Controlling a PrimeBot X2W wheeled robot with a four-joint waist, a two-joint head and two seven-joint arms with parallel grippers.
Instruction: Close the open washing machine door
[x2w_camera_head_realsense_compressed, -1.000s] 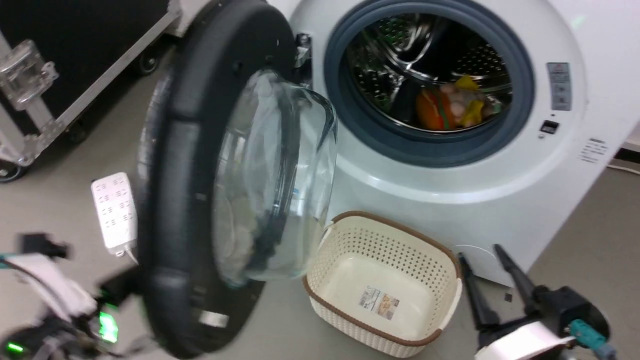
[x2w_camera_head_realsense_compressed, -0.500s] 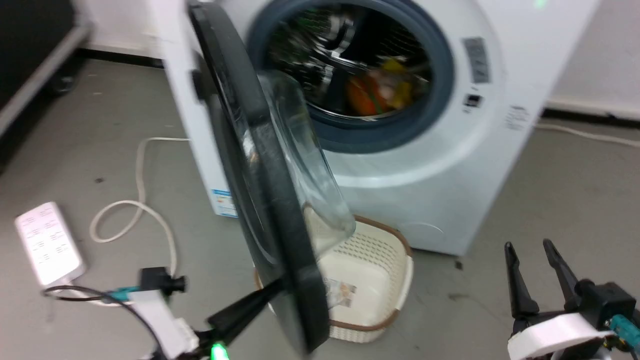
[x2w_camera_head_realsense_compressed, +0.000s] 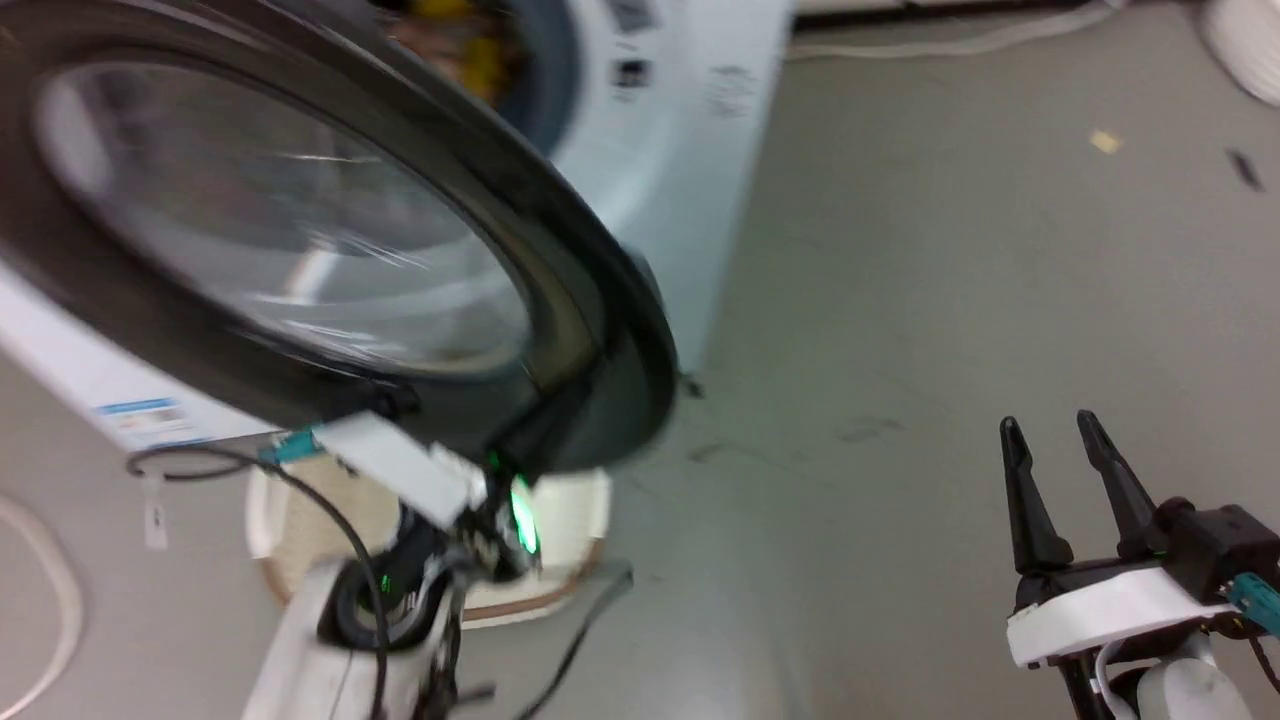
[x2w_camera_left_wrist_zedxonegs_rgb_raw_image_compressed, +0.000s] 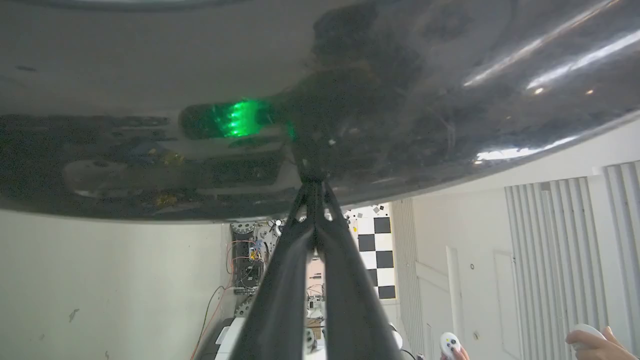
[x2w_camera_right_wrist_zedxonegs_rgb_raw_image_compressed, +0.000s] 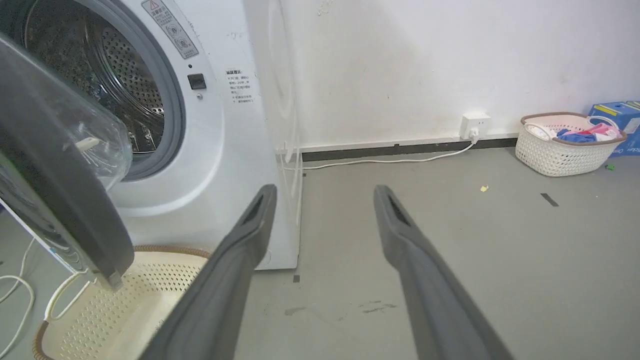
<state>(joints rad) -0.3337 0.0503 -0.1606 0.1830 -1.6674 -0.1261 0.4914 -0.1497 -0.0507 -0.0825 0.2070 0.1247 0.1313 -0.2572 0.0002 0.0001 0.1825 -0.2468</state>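
Got large round glossy black-rimmed glass door (x2w_camera_head_realsense_compressed: 280, 220) filling upper left of head view, open, angled off big white front-loading washing machine (x2w_camera_head_realsense_compressed: 680, 150) at top centre. Seeing left gripper (x2w_camera_head_realsense_compressed: 560, 405) low centre-left, dark fingers pinched fully together, tips against door's lower black rim, above cream perforated plastic basket (x2w_camera_head_realsense_compressed: 575, 505). Seeing right gripper (x2w_camera_head_realsense_compressed: 1048, 425) lower right, fingers spread wide, empty, over grey floor (x2w_camera_head_realsense_compressed: 900, 300).
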